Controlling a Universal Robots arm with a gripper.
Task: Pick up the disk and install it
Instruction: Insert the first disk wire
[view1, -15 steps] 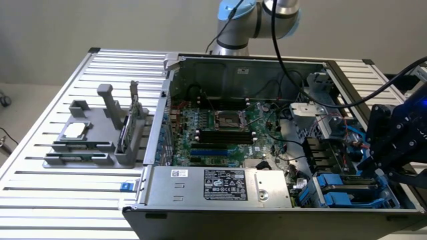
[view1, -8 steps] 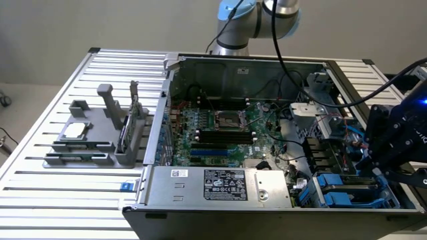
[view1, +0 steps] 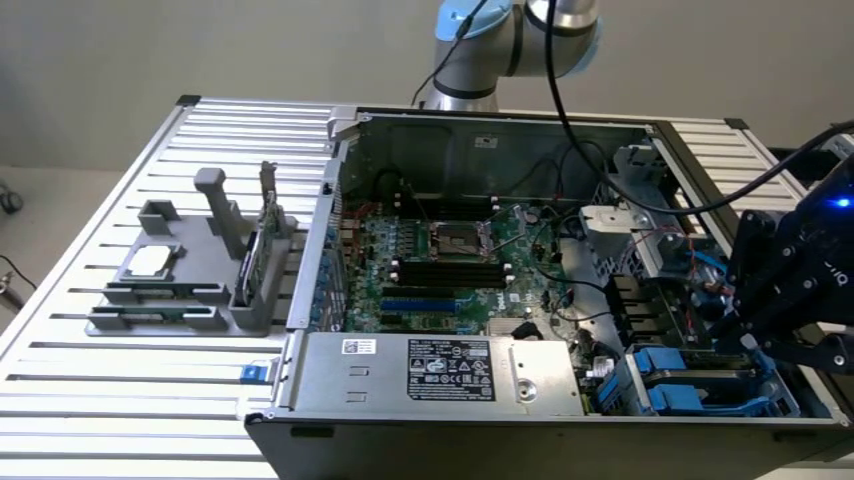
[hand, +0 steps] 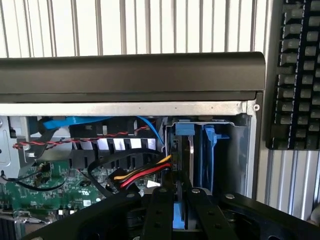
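Observation:
My gripper (view1: 755, 335) hangs over the drive bay at the near corner of the open computer case (view1: 334, 200), on the exterior view's right. In the wrist view its black fingers (hand: 159, 210) stand close together with the disk (hand: 184, 130) between them. The disk is edge-on, its blue carrier showing at the far end and between the pads. It reaches into the bay slot, right beside another blue carrier (hand: 209, 150). In the exterior view the held disk shows in the bay, beside the gripper. Blue carriers (view1: 667, 368) lie in the bay below it.
A grey labelled power-supply box (view1: 441, 368) sits at the case's near side, beside the green motherboard (view1: 441, 255). Red, yellow and black cables (hand: 145, 172) run close to the bay. A grey fixture (view1: 200, 275) with a small silver chip (view1: 147, 262) stands on the slatted table (view1: 80, 400).

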